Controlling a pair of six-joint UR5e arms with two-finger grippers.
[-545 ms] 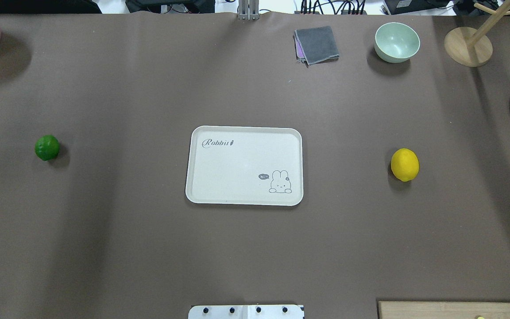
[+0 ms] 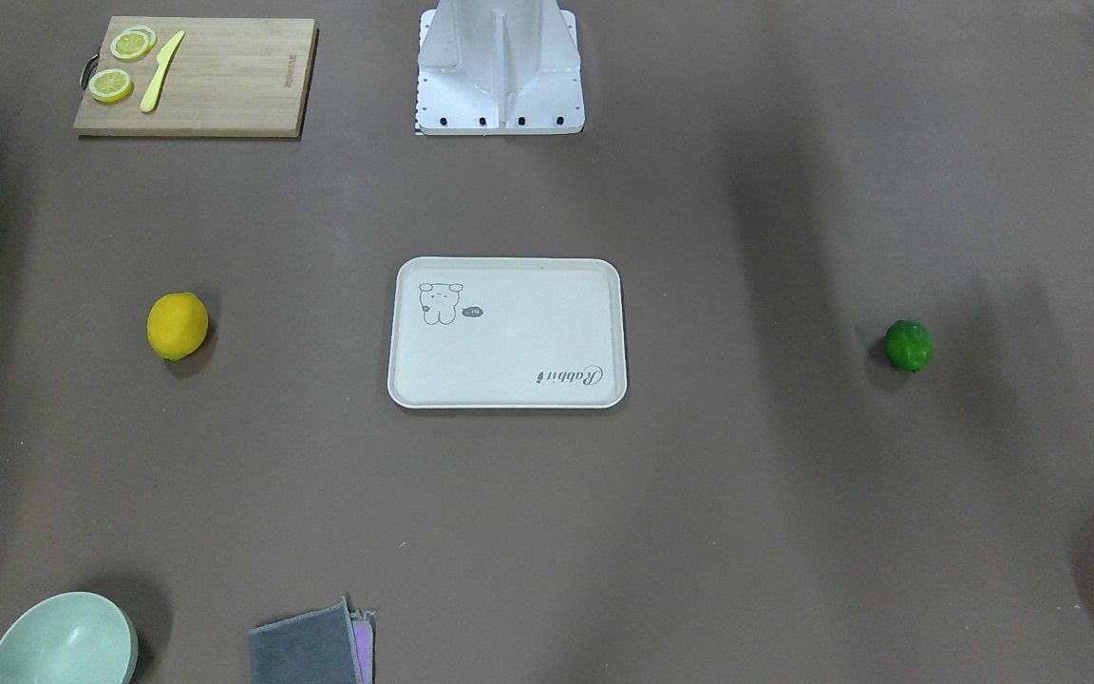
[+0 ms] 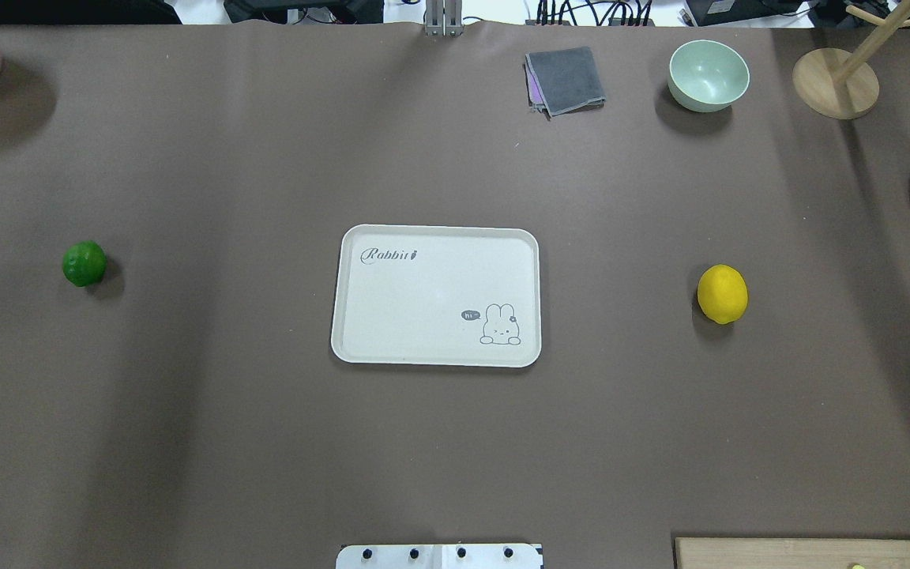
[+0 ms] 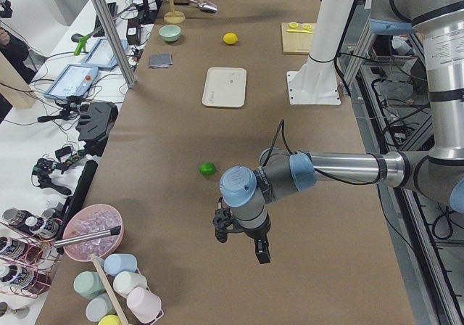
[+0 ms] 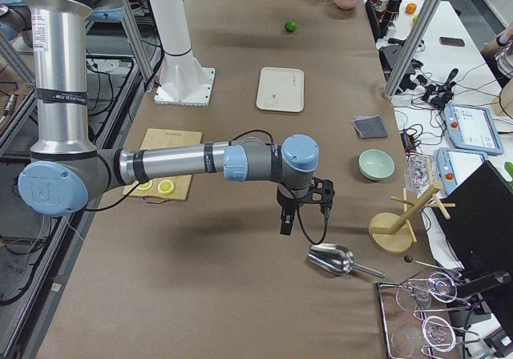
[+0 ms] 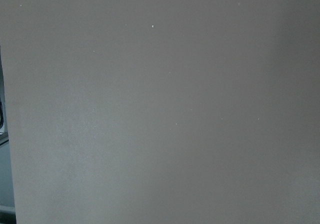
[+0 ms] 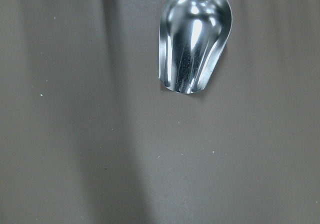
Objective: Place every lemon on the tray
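Yellow lemon (image 3: pixel 722 294) on table, well right of tray (image 3: pixel 423 304); green lemon (image 3: pixel 84 263) well left of it. Neither touches tray. Left gripper (image 4: pixel 241 244) near green lemon, right gripper (image 5: pixel 301 211) above table: both open.

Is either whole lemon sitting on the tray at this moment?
No: the yellow lemon and the green lemon both lie on the table, well apart from the tray, on opposite sides of it.
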